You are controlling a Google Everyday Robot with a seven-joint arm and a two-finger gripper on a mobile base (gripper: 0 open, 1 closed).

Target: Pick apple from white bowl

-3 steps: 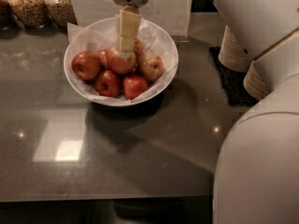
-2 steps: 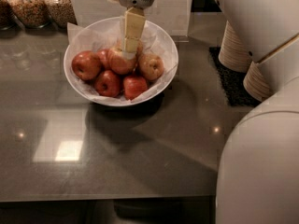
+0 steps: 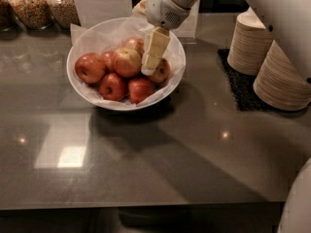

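While the cream-coloured gripper (image 3: 148, 70) hangs inside the wide, paper-lined white bowl (image 3: 85, 41), just beside the large yellow-green, red-blushed apple (image 3: 126, 62), I cannot tell its grip.

This looks like a self-serve snack kitchen or café. Jars (image 3: 31, 6) of cereal, stacked disposable bowls (image 3: 282, 67) and a white bowl (image 3: 74, 79) of apples (image 3: 112, 85) stand on a dark stone table (image 3: 146, 164). The end effector (image 3: 153, 52) hangs over the white bowl.

Your pincer (image 3: 148, 70), matt cream plastic, hangs over the white bowl (image 3: 124, 105), which is lined with crinkled paper (image 3: 95, 35). The apple (image 3: 127, 62) beside it has smooth, waxy skin; the dark worktop (image 3: 170, 154) gleams glossy.
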